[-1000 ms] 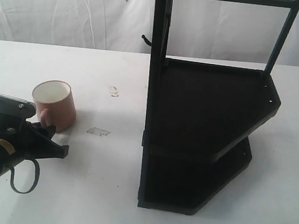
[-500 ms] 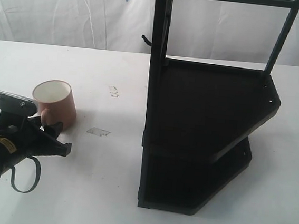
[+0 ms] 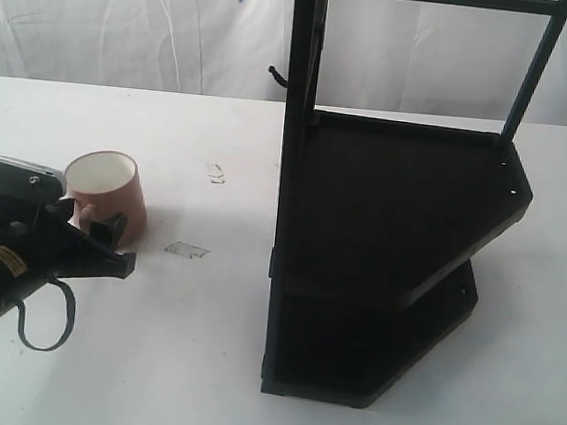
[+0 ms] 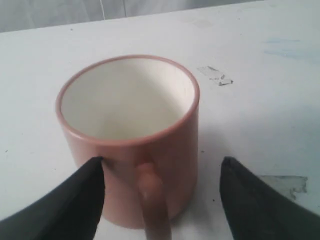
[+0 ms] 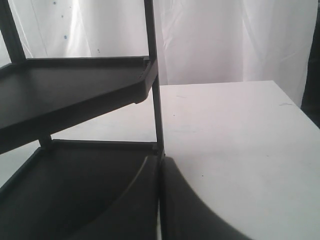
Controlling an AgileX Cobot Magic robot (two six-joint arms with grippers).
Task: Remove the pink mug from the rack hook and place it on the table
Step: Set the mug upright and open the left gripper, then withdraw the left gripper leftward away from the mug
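Observation:
The pink mug point(image 3: 115, 191) stands upright on the white table point(image 3: 198, 365), mouth up, its handle toward my left gripper point(image 3: 115, 245). In the left wrist view the mug point(image 4: 172, 145) fills the middle and its handle sits between the two spread black fingers of the left gripper point(image 4: 162, 165), which is open. One finger point(image 4: 80, 200) is at the mug's wall; the other is apart from it. The rack hook point(image 3: 277, 74) juts bare from the rack post. My right gripper point(image 5: 160, 167) is shut and empty beside the rack, and is out of the exterior view.
The tall black two-shelf rack point(image 3: 392, 233) stands right of centre, and its shelves point(image 5: 75, 90) are close in the right wrist view. A bit of clear tape point(image 3: 186, 249) and a scuff point(image 3: 215, 173) lie between the mug and the rack.
The left gripper's fingers have spread apart around the mug handle, and the arm has shifted slightly left and up in the view. The mug has stayed standing on the table.

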